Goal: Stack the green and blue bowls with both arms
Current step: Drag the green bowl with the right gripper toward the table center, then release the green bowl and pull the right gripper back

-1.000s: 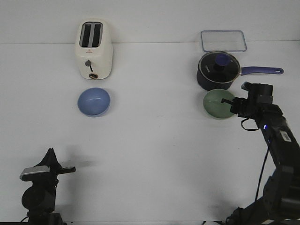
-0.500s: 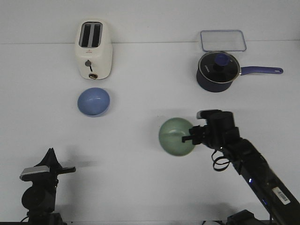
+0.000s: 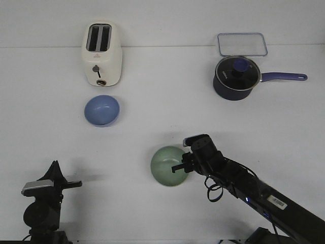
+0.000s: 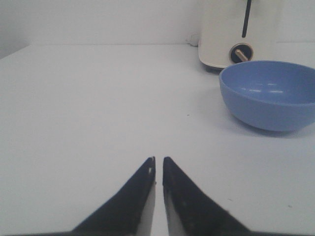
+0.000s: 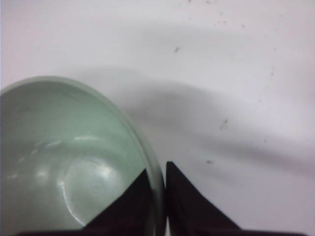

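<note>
The pale green bowl [image 3: 168, 165] hangs above the table's middle front, its rim pinched by my right gripper [image 3: 182, 167]. In the right wrist view one finger is inside the green bowl [image 5: 69, 157] and one outside, the right gripper [image 5: 157, 172] shut on its wall. The blue bowl [image 3: 101, 110] sits on the table at the left, in front of the toaster, and shows in the left wrist view [image 4: 268, 93]. My left gripper [image 3: 76, 184] rests at the front left, shut and empty [image 4: 158, 160], well short of the blue bowl.
A cream toaster [image 3: 101, 53] stands behind the blue bowl. A dark navy saucepan with glass lid [image 3: 236, 77] and long handle sits at the back right, with a clear lidded box [image 3: 242, 44] behind it.
My right arm has carried the green bowl from beside the saucepan down and leftward to the middle front. The left arm and blue bowl have not moved.
</note>
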Available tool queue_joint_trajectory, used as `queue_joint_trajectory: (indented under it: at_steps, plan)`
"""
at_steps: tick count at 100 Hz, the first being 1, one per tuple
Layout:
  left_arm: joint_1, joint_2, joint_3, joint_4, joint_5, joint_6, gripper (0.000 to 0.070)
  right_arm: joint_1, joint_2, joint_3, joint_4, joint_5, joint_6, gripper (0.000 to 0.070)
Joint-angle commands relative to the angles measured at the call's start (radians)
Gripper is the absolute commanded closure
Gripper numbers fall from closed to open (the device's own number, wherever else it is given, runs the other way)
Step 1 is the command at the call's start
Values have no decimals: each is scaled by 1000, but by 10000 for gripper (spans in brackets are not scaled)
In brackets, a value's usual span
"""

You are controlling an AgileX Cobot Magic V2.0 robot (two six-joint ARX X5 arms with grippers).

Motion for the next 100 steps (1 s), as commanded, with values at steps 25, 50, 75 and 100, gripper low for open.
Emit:
queue_joint_trajectory:
  at_steps: [25,50,75,100]
  plan:
    - [1,-2,-20,14,2,-2,685,10,40,5,18,28,20,293]
    - [1,-2,-20,13,2,-2,685,14,-209,4,-6,136,-80,294]
    - [1,-2,-20,14,1,-2,685,91,-692,-115,-138,334,-115,326]
    - [1,-2,-20,27,3,-16,685,130,-1068,-285,-151,353,-111,326]
